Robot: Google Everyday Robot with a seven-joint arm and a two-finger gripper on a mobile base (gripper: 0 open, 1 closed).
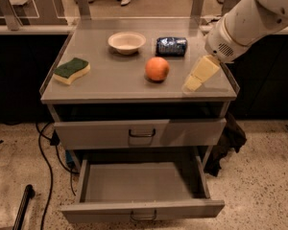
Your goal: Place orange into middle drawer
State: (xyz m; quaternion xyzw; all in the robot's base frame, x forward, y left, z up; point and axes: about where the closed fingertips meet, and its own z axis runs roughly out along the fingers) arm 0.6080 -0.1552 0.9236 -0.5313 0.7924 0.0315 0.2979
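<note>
Orange (157, 69) sits out on the cabinet top (110, 83), a little right of centre and near the front edge, touching nothing. The gripper (194, 82) hangs just to its right, low over the same surface and tilted down and leftward at the end of the white arm (245, 23). It has hold of nothing, and from where I stand I cannot tell how far open it is. Down below, the middle drawer (182, 209) is pulled well out and looks bare inside, so I'd say the opening is done and the pick-up is the step in hand. The next move calls for sliding left across the gap to get around the fruit, squarely enough that a round, smooth thing doesn't roll off toward the edge. Then comes a lift clear of the top, out past the front lip, and down into the open tray. The upper drawer (139, 134) is shut, so it shouldn't block that descent. A bowl (126, 42) and a blue can (171, 46) lie behind the fruit, and a sponge (72, 71) is well off to the left. None of them stands between pincer and fruit.
</note>
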